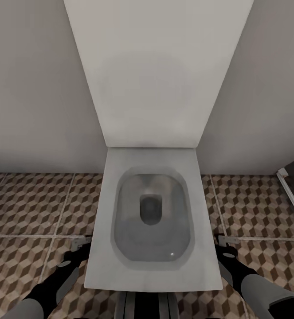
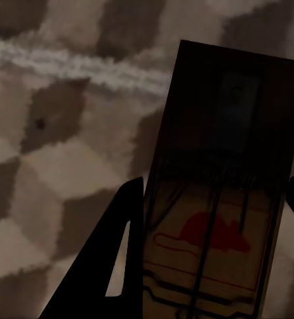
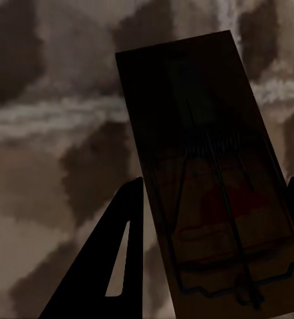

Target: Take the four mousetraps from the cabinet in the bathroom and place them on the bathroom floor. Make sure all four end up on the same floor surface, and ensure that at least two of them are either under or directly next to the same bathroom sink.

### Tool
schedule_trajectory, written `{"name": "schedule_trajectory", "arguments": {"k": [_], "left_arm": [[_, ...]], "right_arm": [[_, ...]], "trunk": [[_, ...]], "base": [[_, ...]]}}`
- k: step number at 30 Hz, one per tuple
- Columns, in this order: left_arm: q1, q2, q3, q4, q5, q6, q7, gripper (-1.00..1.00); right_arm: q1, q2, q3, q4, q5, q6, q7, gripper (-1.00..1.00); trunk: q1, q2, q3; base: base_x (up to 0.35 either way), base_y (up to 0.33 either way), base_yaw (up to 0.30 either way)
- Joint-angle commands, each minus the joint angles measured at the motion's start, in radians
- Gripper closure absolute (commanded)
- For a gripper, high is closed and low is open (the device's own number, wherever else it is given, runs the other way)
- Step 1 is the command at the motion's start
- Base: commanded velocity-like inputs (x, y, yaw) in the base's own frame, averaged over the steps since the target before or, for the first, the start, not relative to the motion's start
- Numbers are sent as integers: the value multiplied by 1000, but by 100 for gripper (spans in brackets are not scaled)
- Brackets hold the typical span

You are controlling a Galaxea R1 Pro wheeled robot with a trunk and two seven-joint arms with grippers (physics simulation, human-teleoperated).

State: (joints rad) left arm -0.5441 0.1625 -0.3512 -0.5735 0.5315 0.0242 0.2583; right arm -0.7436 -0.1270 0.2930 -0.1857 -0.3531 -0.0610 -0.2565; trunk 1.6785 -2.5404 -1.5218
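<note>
1. Left gripper (image 2: pixel 210 219): clamped on a mousetrap (image 2: pixel 220 193), one dark finger (image 2: pixel 110 259) pressed against the trap's long edge, the other just showing past the far edge.
2. Right gripper (image 3: pixel 210 219): likewise closed around a second mousetrap (image 3: pixel 207 179), held the same way.
3. Long axis of each trap running straight out along the fingers, wire and red mark facing the wrist camera.
4. Behind both traps, well apart: bathroom floor (image 1: pixel 27 208), cube-patterned.
5. Relative to the toilet (image 1: pixel 151 217): left gripper (image 1: pixel 82 243) low on one flank, right gripper (image 1: pixel 224 241) low on the other, about equally close to it.
6. Probable need: turning away to find the basin before lowering either trap.
</note>
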Motion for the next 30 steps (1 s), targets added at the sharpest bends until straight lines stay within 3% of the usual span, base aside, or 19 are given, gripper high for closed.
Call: {"name": "schedule_trajectory", "arguments": {"k": [1, 5, 10, 18, 30], "left_arm": [[0, 0, -9, 1, -4, 3, 13, 100], [-8, -19, -8, 22, -56, 3, 13, 100], [-43, -33, -7, 69, -83, -3, 13, 100], [-100, -36, -7, 130, -90, -88, 13, 100], [-128, -31, -6, 149, -87, -103, 12, 100]], "right_arm": [[0, 0, 8, 0, -12, -7, -1, 100], [0, 0, 7, 0, -12, -15, -1, 100], [0, 1, 6, 0, -12, -18, -2, 100], [0, 2, 6, 0, -15, -35, -3, 100], [0, 4, 6, 0, -15, -39, -3, 100]], "trunk": [[0, 0, -1], [0, 0, -1], [0, 0, -1], [0, 0, -1], [0, 0, -1]], "base": [[0, 0, 0], [0, 0, 0], [0, 0, 0], [0, 0, 0], [0, 0, 0]]}}
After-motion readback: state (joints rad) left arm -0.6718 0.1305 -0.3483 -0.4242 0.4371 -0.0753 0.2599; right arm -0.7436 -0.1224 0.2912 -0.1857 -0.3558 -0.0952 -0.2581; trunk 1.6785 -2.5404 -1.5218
